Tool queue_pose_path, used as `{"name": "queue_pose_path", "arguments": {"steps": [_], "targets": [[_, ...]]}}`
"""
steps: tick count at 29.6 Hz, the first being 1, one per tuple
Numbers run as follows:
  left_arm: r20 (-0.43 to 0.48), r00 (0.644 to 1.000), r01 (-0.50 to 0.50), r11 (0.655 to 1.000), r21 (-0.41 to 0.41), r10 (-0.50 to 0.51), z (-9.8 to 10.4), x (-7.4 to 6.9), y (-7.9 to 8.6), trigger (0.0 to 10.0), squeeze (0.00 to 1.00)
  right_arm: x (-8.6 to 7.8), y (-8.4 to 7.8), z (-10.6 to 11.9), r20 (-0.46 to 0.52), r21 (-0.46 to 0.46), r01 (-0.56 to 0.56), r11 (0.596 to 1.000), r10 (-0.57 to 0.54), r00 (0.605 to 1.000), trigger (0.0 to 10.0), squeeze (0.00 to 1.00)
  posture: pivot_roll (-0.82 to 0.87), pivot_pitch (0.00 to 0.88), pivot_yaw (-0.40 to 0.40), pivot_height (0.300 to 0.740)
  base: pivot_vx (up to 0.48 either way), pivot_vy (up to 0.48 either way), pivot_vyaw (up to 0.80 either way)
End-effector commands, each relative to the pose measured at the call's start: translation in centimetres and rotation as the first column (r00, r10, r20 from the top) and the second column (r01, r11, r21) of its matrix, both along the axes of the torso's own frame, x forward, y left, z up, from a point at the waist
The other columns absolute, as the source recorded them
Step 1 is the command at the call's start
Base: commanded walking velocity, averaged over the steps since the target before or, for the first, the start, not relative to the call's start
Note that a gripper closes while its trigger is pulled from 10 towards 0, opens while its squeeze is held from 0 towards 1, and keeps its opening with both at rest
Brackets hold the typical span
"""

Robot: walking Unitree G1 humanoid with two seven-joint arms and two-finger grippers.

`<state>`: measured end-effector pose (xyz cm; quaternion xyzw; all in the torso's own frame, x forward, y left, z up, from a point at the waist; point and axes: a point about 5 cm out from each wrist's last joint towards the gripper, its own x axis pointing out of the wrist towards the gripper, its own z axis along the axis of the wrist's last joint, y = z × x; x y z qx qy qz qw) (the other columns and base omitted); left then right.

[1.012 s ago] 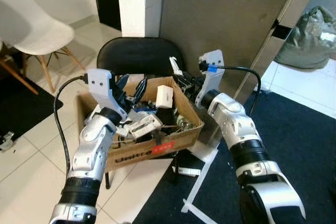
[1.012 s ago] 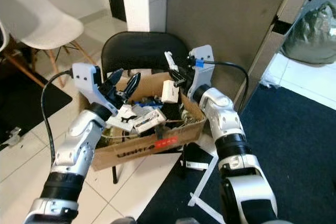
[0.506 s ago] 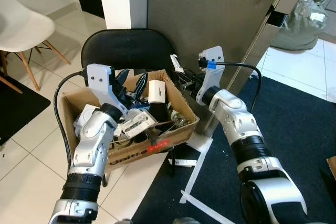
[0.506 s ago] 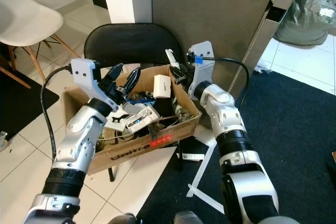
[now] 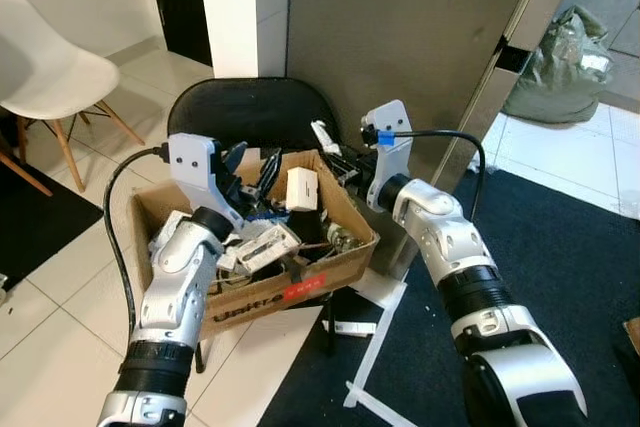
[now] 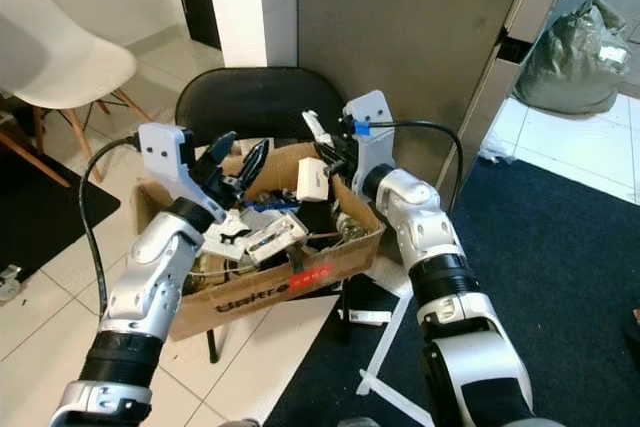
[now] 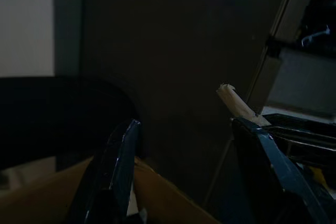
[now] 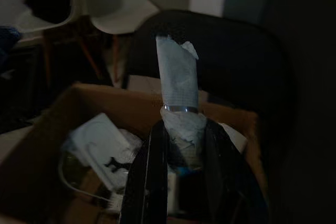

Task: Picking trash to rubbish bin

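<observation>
A rolled paper scrap (image 8: 178, 98) is clamped between the right gripper (image 6: 322, 147)'s 2 fingers, above the far edge of the cardboard box (image 5: 290, 287). The box, crammed with white packaging and wires, sits on a black chair (image 5: 250, 112). The left gripper (image 5: 250, 162) hovers over the box, fingers apart. Its printed side lettering is partly readable. A white chair (image 5: 45, 82) stands left; a bagged bundle (image 5: 555, 72) far right.

I see a crumpled pale paper roll (image 8: 178, 108) standing upright between the right gripper's (image 6: 322, 144) closed fingers, held over the far right corner of the box (image 5: 290, 292). The box is brown cardboard, open-topped, resting on a black chair seat and heaped with white packets, wires and other scraps.
</observation>
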<state>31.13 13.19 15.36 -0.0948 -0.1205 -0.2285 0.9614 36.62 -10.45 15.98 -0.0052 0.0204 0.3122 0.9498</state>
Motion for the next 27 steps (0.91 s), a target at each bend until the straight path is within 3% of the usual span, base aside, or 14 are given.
{"name": "queue_pose_path", "arguments": {"steps": [1,12,27], "targets": [[0.005,1.000,0.002,1.000,0.012,-0.002,-0.02,-0.09,-0.06,10.0,0.00,0.09,-0.29,-0.04,-0.011,0.005,0.008,1.000,-0.008,1.000,10.0,0.00,-0.06,0.000,-0.063,0.740,0.000,0.000,0.00],[0.017,1.000,0.012,1.000,0.022,-0.013,0.13,-0.14,-0.12,10.0,0.00,0.10,-0.26,0.03,-0.013,0.013,0.004,1.000,-0.004,1.000,10.0,0.00,-0.06,0.000,-0.059,0.740,0.000,0.000,0.00],[0.028,0.999,0.021,0.999,0.024,-0.022,0.23,-0.21,-0.18,10.0,0.00,0.09,-0.24,0.09,-0.014,0.019,0.000,1.000,0.001,1.000,10.0,0.00,-0.06,0.000,-0.057,0.740,0.465,0.000,0.00]]}}
